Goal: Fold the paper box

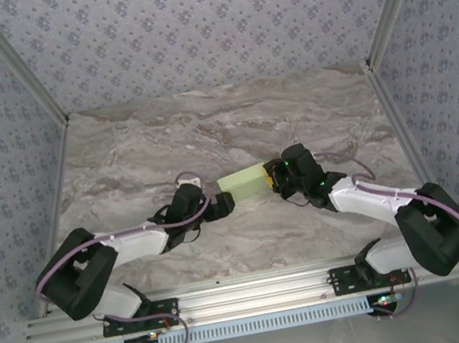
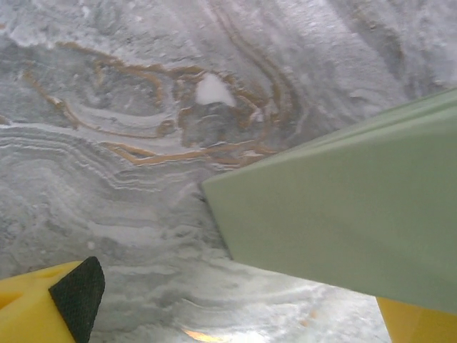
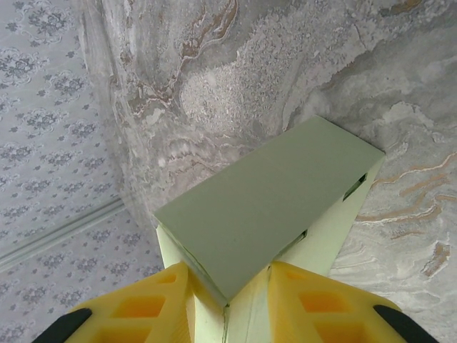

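The paper box [image 1: 243, 180] is a pale green, closed rectangular box lying across the middle of the marble table [image 1: 205, 131]. My right gripper [image 1: 274, 180] is shut on its right end. In the right wrist view the yellow fingers [image 3: 143, 307] press both sides of the paper box [image 3: 271, 200], with the right gripper [image 3: 228, 304] at its near corner. My left gripper [image 1: 222, 204] stands open at the box's left end. In the left wrist view the paper box [image 2: 343, 214] reaches in beside the right finger of the left gripper [image 2: 243, 318], well apart from the black-padded left finger [image 2: 75, 293].
Aluminium rails [image 1: 55, 193] run along both sides of the table, and patterned walls [image 1: 204, 25] close it in behind. Bare marble lies behind and in front of the box. Purple cables [image 1: 349, 170] trail from both arms.
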`<state>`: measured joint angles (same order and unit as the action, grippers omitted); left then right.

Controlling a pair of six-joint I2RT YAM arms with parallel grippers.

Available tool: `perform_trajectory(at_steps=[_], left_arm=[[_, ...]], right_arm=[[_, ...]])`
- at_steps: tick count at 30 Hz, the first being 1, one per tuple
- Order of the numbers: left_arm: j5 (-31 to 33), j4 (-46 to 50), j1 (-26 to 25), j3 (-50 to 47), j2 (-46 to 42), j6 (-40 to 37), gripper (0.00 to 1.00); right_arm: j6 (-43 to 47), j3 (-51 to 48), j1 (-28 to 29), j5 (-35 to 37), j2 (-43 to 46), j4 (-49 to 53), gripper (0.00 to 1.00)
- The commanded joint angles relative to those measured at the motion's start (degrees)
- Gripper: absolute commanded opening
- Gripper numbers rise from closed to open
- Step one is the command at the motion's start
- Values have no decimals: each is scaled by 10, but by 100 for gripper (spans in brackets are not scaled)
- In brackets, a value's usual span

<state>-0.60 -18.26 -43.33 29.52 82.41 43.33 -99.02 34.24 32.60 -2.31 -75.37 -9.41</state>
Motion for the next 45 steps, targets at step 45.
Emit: perform_trajectory(at_steps=[45], left_arm=[[-15, 4, 43, -15, -13, -30, 96]], right_arm=[[84, 93, -31, -32, 78, 209, 41]])
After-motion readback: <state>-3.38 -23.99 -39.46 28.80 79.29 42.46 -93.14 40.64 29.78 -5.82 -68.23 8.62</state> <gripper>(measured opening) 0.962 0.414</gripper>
